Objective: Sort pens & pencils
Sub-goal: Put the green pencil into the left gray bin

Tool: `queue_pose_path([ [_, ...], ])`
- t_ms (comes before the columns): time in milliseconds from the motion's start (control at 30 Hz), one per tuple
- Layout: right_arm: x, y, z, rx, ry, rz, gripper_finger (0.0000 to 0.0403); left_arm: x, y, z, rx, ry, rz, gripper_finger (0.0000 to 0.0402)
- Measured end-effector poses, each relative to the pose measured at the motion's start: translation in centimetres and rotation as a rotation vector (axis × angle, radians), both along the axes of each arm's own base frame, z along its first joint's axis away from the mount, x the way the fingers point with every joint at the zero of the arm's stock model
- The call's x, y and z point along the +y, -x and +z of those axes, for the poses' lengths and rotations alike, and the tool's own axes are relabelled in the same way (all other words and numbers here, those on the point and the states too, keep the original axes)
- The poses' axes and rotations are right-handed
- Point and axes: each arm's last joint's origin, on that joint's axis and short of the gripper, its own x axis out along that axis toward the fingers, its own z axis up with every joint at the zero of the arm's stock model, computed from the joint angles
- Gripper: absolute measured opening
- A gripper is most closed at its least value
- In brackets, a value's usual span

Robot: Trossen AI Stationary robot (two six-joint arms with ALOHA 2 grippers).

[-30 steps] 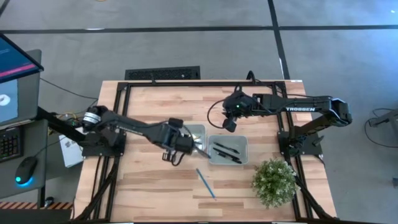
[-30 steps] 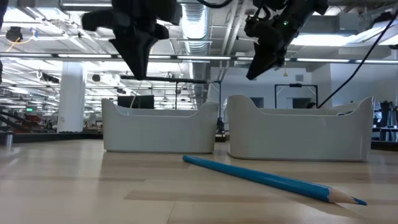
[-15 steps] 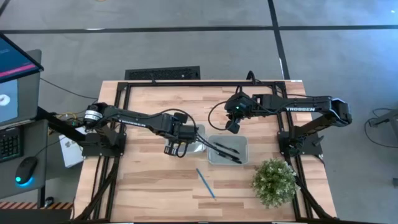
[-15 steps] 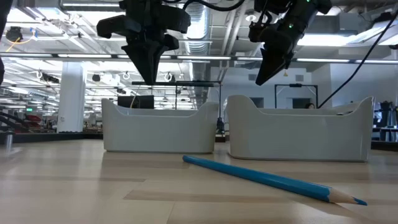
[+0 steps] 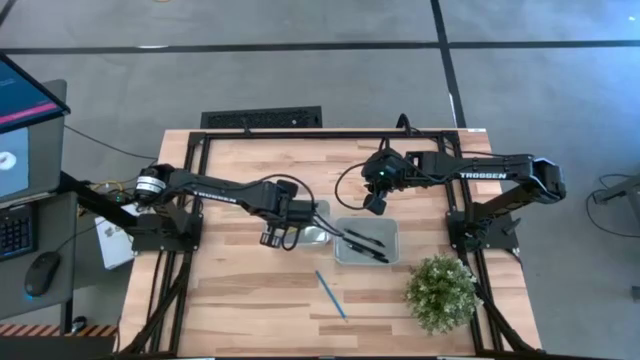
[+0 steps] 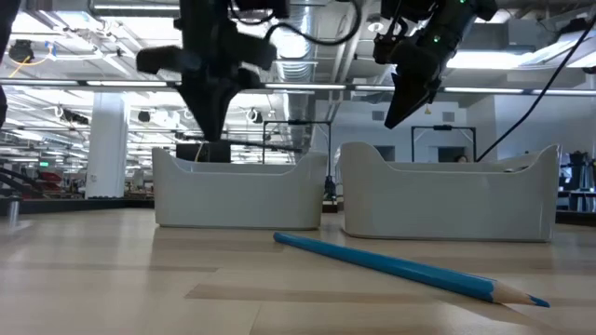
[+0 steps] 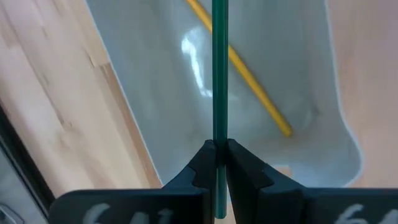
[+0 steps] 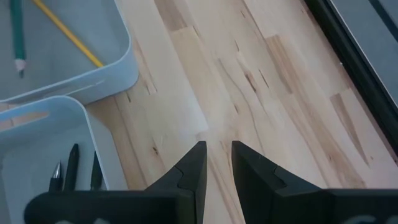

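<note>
left gripper (image 7: 219, 163) clamped on green pencil (image 7: 219, 74), pencil runs straight out from between the fingers (image 7: 200, 167), held over left bin (image 7: 143, 93). yellow pencil (image 7: 239, 68) lies flat on that bin's floor, crossing under the green one in the left wrist view. high view: left gripper (image 5: 276, 232) sits at the left bin's (image 5: 322, 210) left edge, arm stretched across the table (image 5: 230, 290) from the left. low view: left gripper (image 6: 207, 112) hangs above the left bin (image 6: 237, 191), tip just over the rim.

right gripper (image 8: 217, 163) has fingers (image 8: 194, 163) a little apart, nothing between them, bare table wood under it. high view: right gripper (image 5: 373, 200) hovers just behind the right bin (image 5: 392, 232), near the middle of its back edge. low view: right gripper (image 6: 405, 102) is well above the right bin (image 6: 447, 200).

pens (image 5: 364, 246) lie in the right bin, black; three ends show in the right wrist view (image 8: 73, 167). green pencil tip (image 8: 19, 37) and yellow pencil (image 8: 68, 34) also show there over the left bin (image 8: 115, 59).

blue pencil (image 5: 331, 293) lies loose on the table in front of the bins, well apart from both grippers; low view has it (image 6: 400, 270) flat on the wood, point to the right.

plant (image 5: 441, 292) at the front right of the table.
</note>
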Motion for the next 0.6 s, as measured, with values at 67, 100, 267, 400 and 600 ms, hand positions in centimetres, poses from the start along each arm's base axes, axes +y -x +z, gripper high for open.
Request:
queue_pose_path([
  [67,0.0,0.0,0.0,-0.001,0.000,0.000,0.0095,0.1,0.3,-0.8,0.020,0.002,-0.002,0.0010],
  [100,0.0,0.0,0.0,-0.001,0.000,0.000,0.0095,0.2,0.3,-1.3,0.020,0.002,-0.007,0.0010],
  [267,0.0,0.0,0.0,-0.002,0.000,0.000,0.0095,0.4,0.1,-1.9,-0.005,0.060,-0.014,0.0010],
  [400,0.0,0.0,0.0,-0.005,-0.003,-0.007,0.0095,0.9,-0.2,-1.9,-0.036,0.076,-0.026,0.0010],
  [600,0.0,0.0,0.0,-0.005,-0.003,-0.007,0.0095,1.6,-0.9,-2.5,-0.058,0.086,-0.012,0.0010],
])
